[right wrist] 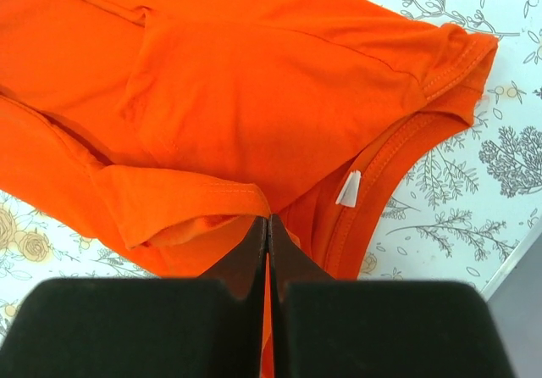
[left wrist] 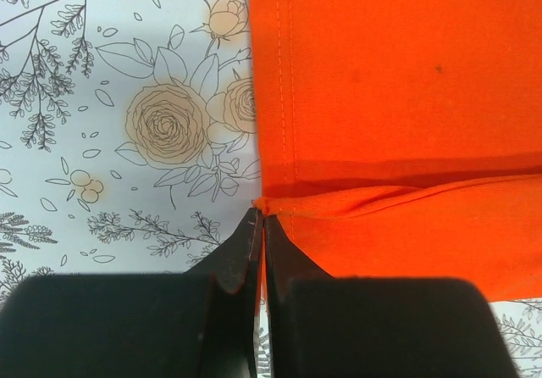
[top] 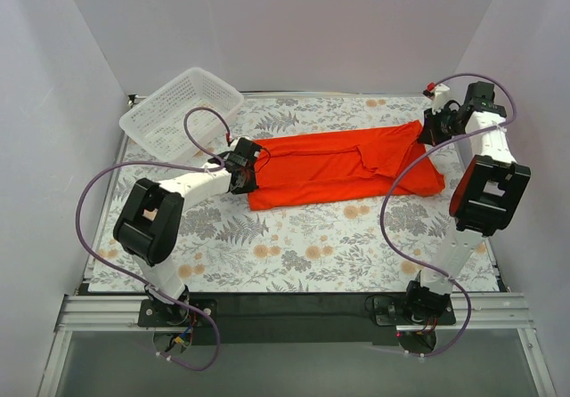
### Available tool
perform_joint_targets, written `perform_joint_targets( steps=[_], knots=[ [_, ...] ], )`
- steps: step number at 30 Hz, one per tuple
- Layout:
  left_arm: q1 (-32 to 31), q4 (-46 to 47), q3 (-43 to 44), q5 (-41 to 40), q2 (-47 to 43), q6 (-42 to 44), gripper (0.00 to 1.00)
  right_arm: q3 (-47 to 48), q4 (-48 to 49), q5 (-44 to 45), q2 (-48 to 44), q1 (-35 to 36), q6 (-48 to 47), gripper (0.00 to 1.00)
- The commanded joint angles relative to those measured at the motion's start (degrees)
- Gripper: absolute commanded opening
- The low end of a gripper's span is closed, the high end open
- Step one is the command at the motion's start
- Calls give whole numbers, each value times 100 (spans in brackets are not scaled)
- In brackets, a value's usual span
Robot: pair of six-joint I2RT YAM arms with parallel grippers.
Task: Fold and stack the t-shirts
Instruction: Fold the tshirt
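Floral table (top: pixel 312 255): left gripper (left wrist: pixel 261 212), right gripper (right wrist: pixel 268 219) (both clamped) pinch the t-shirt (top: pixel 338 170).

I can read no writing anywhere. The small white tag (right wrist: pixel 349 189) in the t-shirt (right wrist: pixel 254 81) neckline, at two o'clock from my right claw (right wrist: pixel 268 219), shows no legible print.

1. The t-shirt (top: pixel 343 166) is lying on the table (top: pixel 312 255), stretching left to right across its far half.
2. The basket (top: pixel 183 112) is sitting at the far left corner, behind the t-shirt's left end.
3. The left gripper (top: pixel 242 167) is meeting the t-shirt's left edge, and the right gripper (top: pixel 434 125) is meeting its far right end.
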Motion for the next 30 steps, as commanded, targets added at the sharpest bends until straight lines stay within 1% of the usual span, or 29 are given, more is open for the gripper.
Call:
perform_joint_targets(
  steps=[1,13,18,30],
  knots=[
    [73,87,203,-139,54,112,0,324,208,19,148,67,163,1],
    [91,184,212,-148,195,226,0,799,217,440,464,480,101,1],
    [91,254,160,-148,203,270,0,1089,225,589,684,550,207,1],
    [91,333,212,-209,160,341,0,1388,304,722,1009,682,391,1]
  ],
)
